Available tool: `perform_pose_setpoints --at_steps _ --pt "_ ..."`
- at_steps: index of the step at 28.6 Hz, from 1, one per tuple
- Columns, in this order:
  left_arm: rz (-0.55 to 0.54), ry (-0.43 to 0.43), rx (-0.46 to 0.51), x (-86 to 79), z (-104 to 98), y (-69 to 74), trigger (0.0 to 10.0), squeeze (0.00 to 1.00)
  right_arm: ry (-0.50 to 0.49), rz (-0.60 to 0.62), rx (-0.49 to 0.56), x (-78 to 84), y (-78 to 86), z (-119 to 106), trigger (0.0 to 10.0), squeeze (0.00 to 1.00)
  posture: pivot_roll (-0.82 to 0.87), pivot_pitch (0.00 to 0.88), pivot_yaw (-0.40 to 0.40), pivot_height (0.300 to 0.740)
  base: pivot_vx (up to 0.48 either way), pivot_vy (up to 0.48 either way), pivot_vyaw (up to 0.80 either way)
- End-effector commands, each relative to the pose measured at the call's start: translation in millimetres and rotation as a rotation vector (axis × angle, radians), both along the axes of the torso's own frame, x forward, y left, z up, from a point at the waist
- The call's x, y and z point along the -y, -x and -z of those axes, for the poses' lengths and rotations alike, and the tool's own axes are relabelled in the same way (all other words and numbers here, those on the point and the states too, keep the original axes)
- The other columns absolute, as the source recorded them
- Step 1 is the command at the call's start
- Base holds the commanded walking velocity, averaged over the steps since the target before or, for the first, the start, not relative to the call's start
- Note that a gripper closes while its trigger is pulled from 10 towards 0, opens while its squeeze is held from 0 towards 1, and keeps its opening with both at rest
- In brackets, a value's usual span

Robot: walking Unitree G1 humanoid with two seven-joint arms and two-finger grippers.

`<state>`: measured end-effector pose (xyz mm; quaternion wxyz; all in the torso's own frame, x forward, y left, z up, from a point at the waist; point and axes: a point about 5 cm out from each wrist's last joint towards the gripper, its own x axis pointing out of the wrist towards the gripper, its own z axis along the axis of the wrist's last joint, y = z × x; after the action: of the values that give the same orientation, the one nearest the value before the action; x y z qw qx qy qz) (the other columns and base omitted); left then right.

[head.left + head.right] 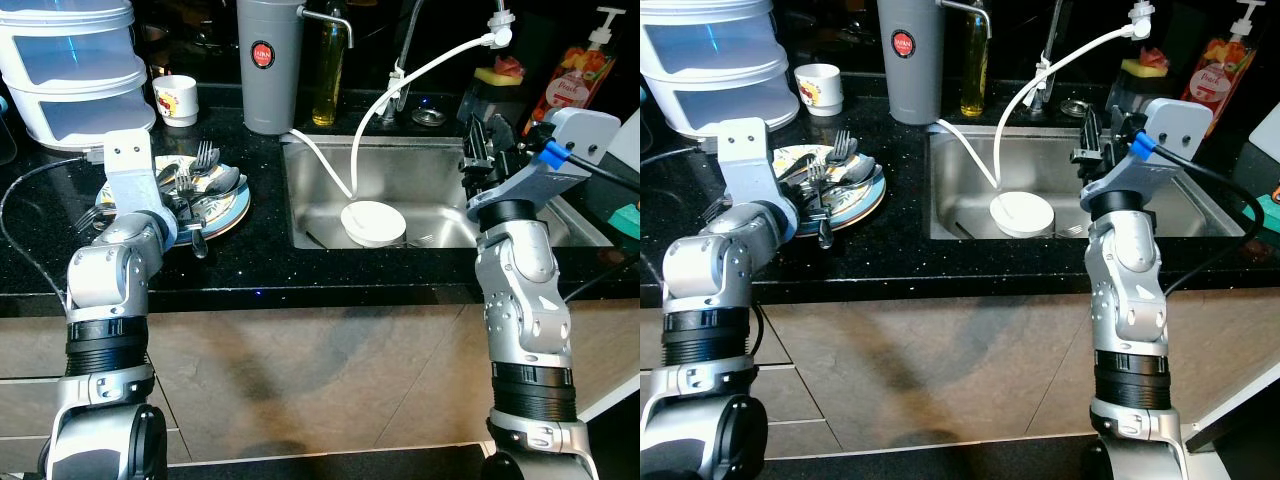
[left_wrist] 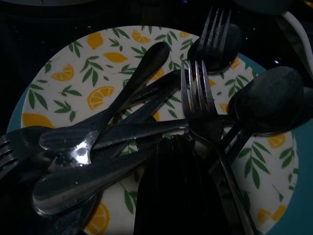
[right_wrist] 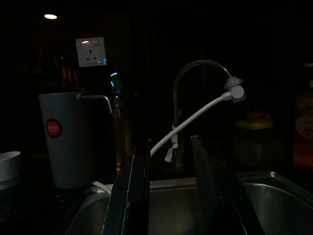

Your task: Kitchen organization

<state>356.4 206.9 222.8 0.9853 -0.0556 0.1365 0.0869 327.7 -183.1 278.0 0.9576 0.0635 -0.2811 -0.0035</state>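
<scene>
A plate with lemons painted on it sits on the black counter just left of the sink, and it holds a pile of cutlery: at least three forks and about four spoons, all mixed up. The left gripper is right down on that pile, but it is too dark to tell if its fingers are apart or together. The right gripper is over the sink's right side with its two fingers apart and nothing between them, and one white bowl sits right side up in the sink.
</scene>
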Motion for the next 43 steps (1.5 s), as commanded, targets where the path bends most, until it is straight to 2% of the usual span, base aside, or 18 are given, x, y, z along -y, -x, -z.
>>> perform_pose_setpoints --at_steps 1,5,7,8,9,10,14,15,17,18,20,22,26,30,34,35,36,43 --pt "-0.006 0.012 -0.052 -1.2 13.7 -0.8 0.0 0.0 -0.009 -0.001 0.009 0.6 -0.5 -2.3 10.0 0.0 0.07 0.014 -0.054 0.74 0.0 0.0 0.0" --pt "-0.003 -0.026 0.128 -1.1 -16.3 -3.8 0.0 0.0 -0.009 -0.001 0.008 0.8 -0.6 -2.1 10.0 0.0 0.07 0.014 -0.054 0.74 0.0 0.0 0.0" --pt "-0.006 -0.092 0.195 -0.6 -28.8 -3.5 0.0 0.0 -0.009 0.0 0.009 0.9 -0.5 -2.5 10.0 0.0 0.07 0.017 -0.054 0.74 0.0 0.0 0.0" --pt "0.002 -0.133 0.227 0.8 -35.8 -2.5 2.0 0.0 -0.009 0.0 0.009 0.9 -0.5 -2.6 10.0 0.0 0.07 0.017 -0.054 0.74 0.0 0.0 0.0" --pt "0.009 -0.159 0.248 2.0 -40.3 -1.8 2.0 0.0 -0.009 0.0 0.009 1.0 -0.5 -2.7 10.0 0.0 0.07 0.017 -0.054 0.74 0.0 0.0 0.0" --pt "0.037 -0.167 0.252 3.1 -44.9 -1.4 10.0 0.0 -0.009 0.0 0.009 1.0 -0.5 -2.8 10.0 0.0 0.07 0.017 -0.054 0.74 0.0 0.0 0.0" --pt "0.299 -0.331 0.22 1.6 -60.2 12.8 10.0 0.0 -0.008 0.0 0.011 0.6 0.6 -2.8 10.0 0.0 0.08 0.024 -0.047 0.74 0.0 0.0 0.0" --pt "0.299 -0.331 0.22 1.6 -60.2 12.8 10.0 0.0 -0.008 0.0 0.011 0.6 0.6 -2.8 10.0 0.0 0.08 0.024 -0.047 0.74 0.0 0.0 0.0" --pt "0.446 -0.461 0.218 -3.1 -62.1 25.6 10.0 0.0 -0.009 0.0 0.01 0.3 1.2 -2.2 10.0 0.0 0.09 0.031 -0.042 0.74 0.0 0.0 0.0" --pt "0.446 -0.461 0.218 -3.1 -62.1 25.6 10.0 0.0 -0.009 0.0 0.01 0.3 1.2 -2.2 10.0 0.0 0.09 0.031 -0.042 0.74 0.0 0.0 0.0" --pt "0.534 -0.611 0.165 -19.4 -59.9 36.0 10.0 0.0 -0.012 0.0 0.008 -0.5 1.7 -1.1 10.0 0.0 0.1 0.042 -0.031 0.74 0.0 0.0 0.0" --pt "0.562 -0.715 0.068 -38.8 -59.9 44.2 10.0 0.0 -0.018 -0.001 0.005 -1.3 2.3 0.3 10.0 0.0 0.12 0.052 -0.022 0.74 0.0 0.0 0.0" --pt "0.625 -0.779 0.009 -44.8 -64.8 53.5 10.0 0.0 -0.028 0.0 -0.002 -2.6 3.0 3.6 10.0 0.0 0.13 0.073 -0.012 0.74 0.0 0.0 0.0" --pt "0.684 -0.921 -0.024 -51.2 -73.4 62.2 10.0 0.0 -0.042 -0.003 -0.014 -6.8 4.5 8.5 10.0 0.0 0.15 0.084 0.003 0.74 0.0 0.0 0.0" --pt "0.718 -0.929 -0.045 -50.1 -77.5 69.0 10.0 0.0 -0.058 -0.003 -0.026 -8.6 4.8 12.8 10.0 0.0 0.17 0.107 0.013 0.74 0.0 0.0 0.0" --pt "0.739 -0.937 -0.05 -49.0 -77.9 72.4 10.0 0.95 -0.062 -0.004 -0.029 -10.2 4.8 13.9 10.0 0.0 0.17 0.114 0.008 0.74 0.0 0.0 0.0" --pt "0.763 -0.951 -0.058 -48.0 -77.1 76.4 10.0 1.0 -0.069 -0.008 -0.034 -11.6 4.4 15.8 10.0 0.0 0.18 0.117 0.009 0.74 0.0 0.0 0.0" --pt "0.8 -0.958 -0.118 -51.1 -77.2 89.3 10.0 1.0 -0.077 -0.038 -0.049 -19.3 1.5 19.6 10.0 0.0 0.21 0.129 0.008 0.74 0.0 0.0 0.0"
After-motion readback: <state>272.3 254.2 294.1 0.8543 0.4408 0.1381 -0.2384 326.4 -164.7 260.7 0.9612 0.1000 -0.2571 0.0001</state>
